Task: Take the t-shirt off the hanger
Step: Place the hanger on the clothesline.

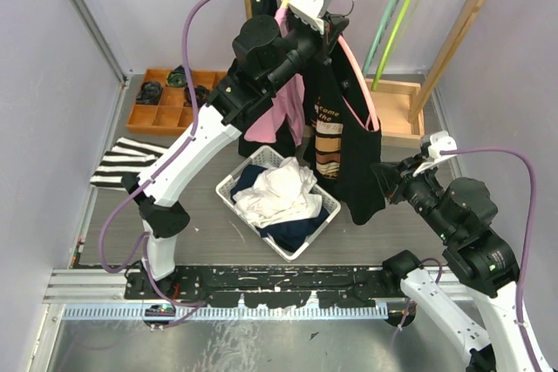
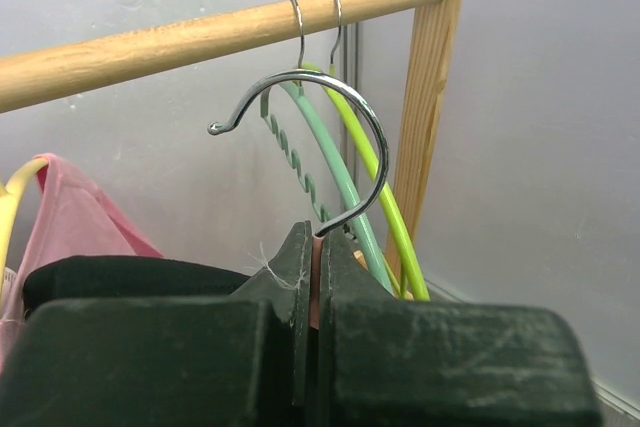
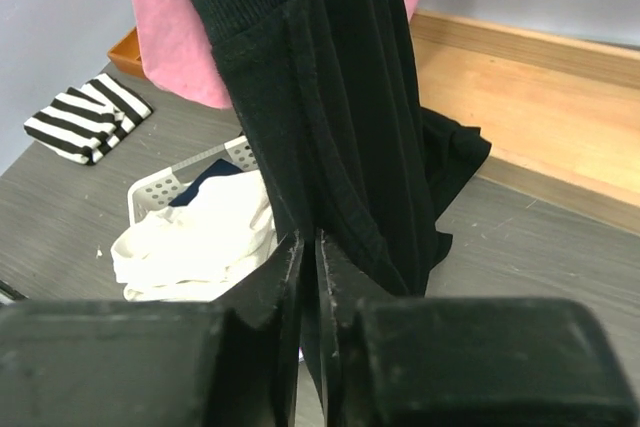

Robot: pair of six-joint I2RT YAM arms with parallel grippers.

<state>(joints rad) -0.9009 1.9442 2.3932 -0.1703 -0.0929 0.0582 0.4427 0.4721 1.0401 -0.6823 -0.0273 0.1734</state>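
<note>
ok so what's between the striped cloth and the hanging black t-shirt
The top view shows the left arm's white link, then the white basket of clothes, between the striped cloth and the black t-shirt.

Probably a robotics lab cell: plain partition walls (image 1: 44, 84), wooden clothes rail (image 2: 180, 42), aluminium mounting track (image 1: 87, 283)
</note>
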